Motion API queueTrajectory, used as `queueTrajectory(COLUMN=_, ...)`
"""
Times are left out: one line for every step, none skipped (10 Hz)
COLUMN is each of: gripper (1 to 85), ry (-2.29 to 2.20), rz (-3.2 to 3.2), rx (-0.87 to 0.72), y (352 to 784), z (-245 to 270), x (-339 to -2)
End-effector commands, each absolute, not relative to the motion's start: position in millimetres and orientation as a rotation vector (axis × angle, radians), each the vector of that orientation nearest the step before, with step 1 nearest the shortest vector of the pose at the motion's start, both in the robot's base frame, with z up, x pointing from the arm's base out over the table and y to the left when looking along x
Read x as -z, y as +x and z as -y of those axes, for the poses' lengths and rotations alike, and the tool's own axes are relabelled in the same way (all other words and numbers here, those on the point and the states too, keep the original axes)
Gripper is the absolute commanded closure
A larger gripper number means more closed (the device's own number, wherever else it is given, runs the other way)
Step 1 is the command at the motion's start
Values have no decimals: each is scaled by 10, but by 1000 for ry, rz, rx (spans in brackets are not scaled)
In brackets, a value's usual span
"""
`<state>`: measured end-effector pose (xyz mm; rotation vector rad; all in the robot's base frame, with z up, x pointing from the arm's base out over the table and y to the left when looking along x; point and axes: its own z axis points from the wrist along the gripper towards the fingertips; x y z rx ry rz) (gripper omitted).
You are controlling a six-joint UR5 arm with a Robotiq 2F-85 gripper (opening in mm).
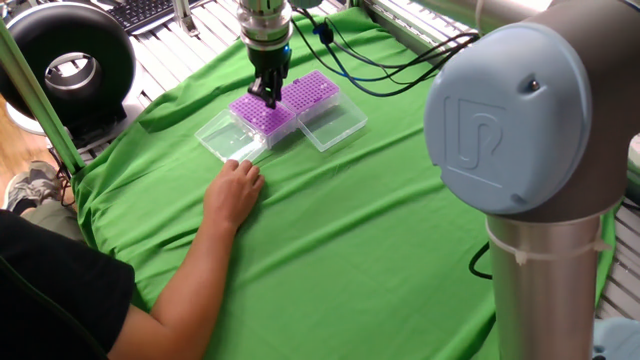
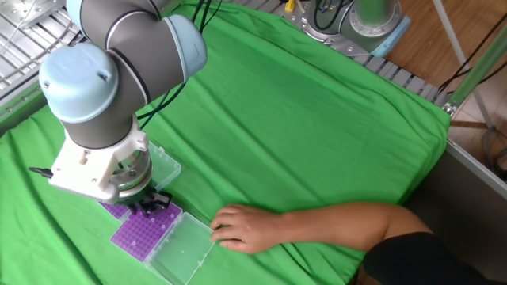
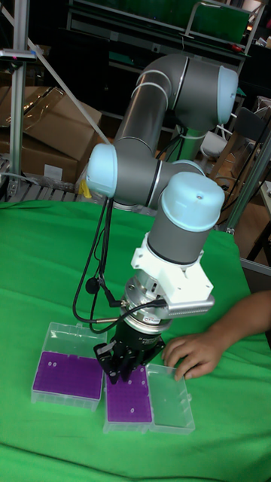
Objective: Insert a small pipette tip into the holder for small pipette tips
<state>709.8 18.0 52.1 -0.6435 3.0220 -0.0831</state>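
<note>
Two alike purple racks sit side by side in clear boxes with their lids folded open. My gripper points straight down over the holder for small pipette tips, the rack nearer the person's hand. Its fingertips hang just above the far part of the grid. I can't tell how far apart the fingers are. A small pipette tip is too small to make out between them, so I can't tell whether one is there. The second rack lies beside it, and the wrist mostly hides it in the other fixed view.
A person's hand rests on the green cloth, touching the open lid of the near box. The second lid lies open too. Cables trail from the wrist. The large arm joint fills the right foreground.
</note>
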Motion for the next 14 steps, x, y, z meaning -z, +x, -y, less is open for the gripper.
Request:
queueTrajectory(gripper=593, ry=-634, rz=-3015, rx=48, y=7099, z=-191, x=-488)
queueTrajectory(gripper=593, ry=-640, rz=-3009, rx=48, y=7102, z=-170, x=-476)
queueTrajectory(gripper=593, ry=-643, rz=-3003, rx=40, y=7107, z=-169, x=-468)
queueTrajectory(gripper=593, ry=-643, rz=-3002, rx=43, y=7110, z=-165, x=-469)
queueTrajectory(gripper=593, ry=-640, rz=-3000, rx=38, y=7115, z=-173, x=-466)
queueTrajectory(gripper=597, ry=-640, rz=-2997, rx=37, y=7124, z=-178, x=-467)
queueTrajectory(gripper=597, ry=-639, rz=-2996, rx=32, y=7124, z=-185, x=-467)
queueTrajectory(gripper=597, ry=-639, rz=-2994, rx=31, y=7128, z=-189, x=-468)
queueTrajectory(gripper=603, ry=-639, rz=-2994, rx=31, y=7130, z=-188, x=-464)
queueTrajectory(gripper=607, ry=-638, rz=-2993, rx=29, y=7134, z=-192, x=-462)
queueTrajectory(gripper=613, ry=-636, rz=-2992, rx=22, y=7134, z=-204, x=-462)
queueTrajectory(gripper=620, ry=-633, rz=-2991, rx=20, y=7135, z=-201, x=-456)
queueTrajectory(gripper=623, ry=-636, rz=-2987, rx=17, y=7138, z=-195, x=-447)
queueTrajectory(gripper=623, ry=-638, rz=-2981, rx=16, y=7148, z=-191, x=-439)
